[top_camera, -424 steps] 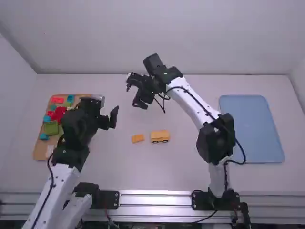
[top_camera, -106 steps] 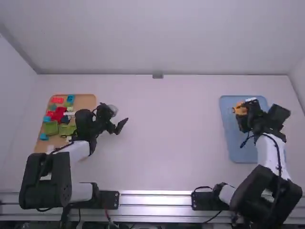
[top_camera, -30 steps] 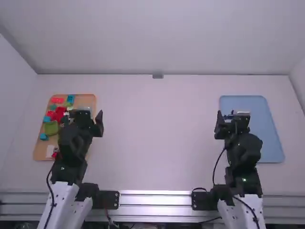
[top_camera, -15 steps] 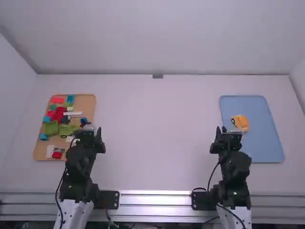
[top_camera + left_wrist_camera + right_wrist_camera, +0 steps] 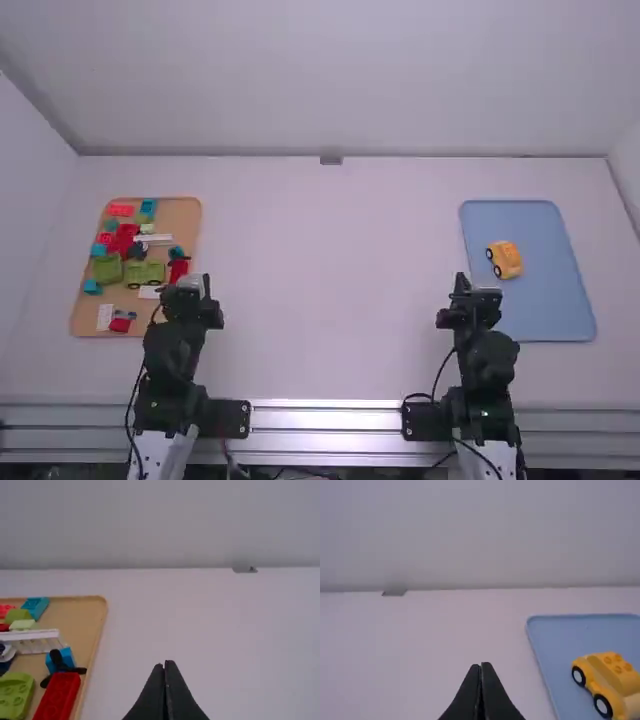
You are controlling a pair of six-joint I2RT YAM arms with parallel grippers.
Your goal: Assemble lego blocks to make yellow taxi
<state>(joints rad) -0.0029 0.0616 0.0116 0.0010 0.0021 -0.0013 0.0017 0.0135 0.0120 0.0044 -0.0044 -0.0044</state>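
- One yellow taxi [image 5: 508,260], upright on its wheels on the blue tray [image 5: 555,305], near the tray's left edge, roughly midway between far and near edges; wheeled side toward that left edge, studded block on top.
- Right gripper [image 5: 461,279] closed, fingertips together, nothing between; near the left edge of the blue tray, toward its near-left corner, apart from the taxi.
- Left gripper [image 5: 206,280] likewise closed, tips touching and empty; by the right edge of the tan board [image 5: 185,213], toward its near-right corner.
- Spare pieces spread over the tan board: at the far edge, a bright red block [image 5: 121,210] and a blue block [image 5: 148,206]; by the left edge, a green box-like piece [image 5: 107,268].
- Near the board's right edge, a long red block [image 5: 57,695], with a black propeller-like piece [image 5: 63,668] at its far end and a small blue block [image 5: 66,657] just beyond.
- Just inside the near edge, a small red piece [image 5: 120,325].
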